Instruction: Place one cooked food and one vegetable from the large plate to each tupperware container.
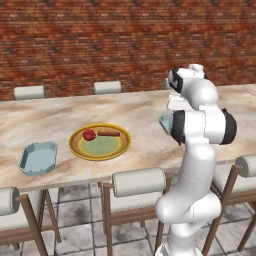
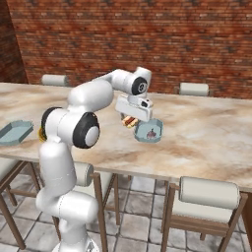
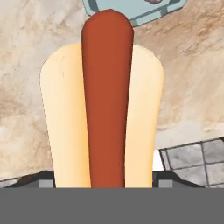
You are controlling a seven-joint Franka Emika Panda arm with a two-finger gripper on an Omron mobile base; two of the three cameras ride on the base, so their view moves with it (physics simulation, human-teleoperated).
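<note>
My gripper (image 2: 129, 121) is shut on a hot dog (image 3: 105, 109), a red sausage in a pale bun that hangs well above the table. One light-blue tupperware container (image 2: 149, 133) lies right beside it, with a small dark reddish piece (image 2: 153, 132) inside; its edge (image 3: 131, 11) shows beyond the hot dog's tip. The other tupperware container (image 1: 38, 157) sits far left and looks empty. The large plate (image 1: 100, 150) holds a red round vegetable (image 1: 89, 134) and a brown stick-shaped food (image 1: 109, 133). My arm hides most of the near container (image 1: 164, 122) in the left base view.
The long marble table (image 1: 60, 117) runs across the room with a brick wall behind it. Cushioned chairs (image 1: 139, 181) stand along the near edge and others (image 2: 194, 89) along the far side. Tiled floor lies below.
</note>
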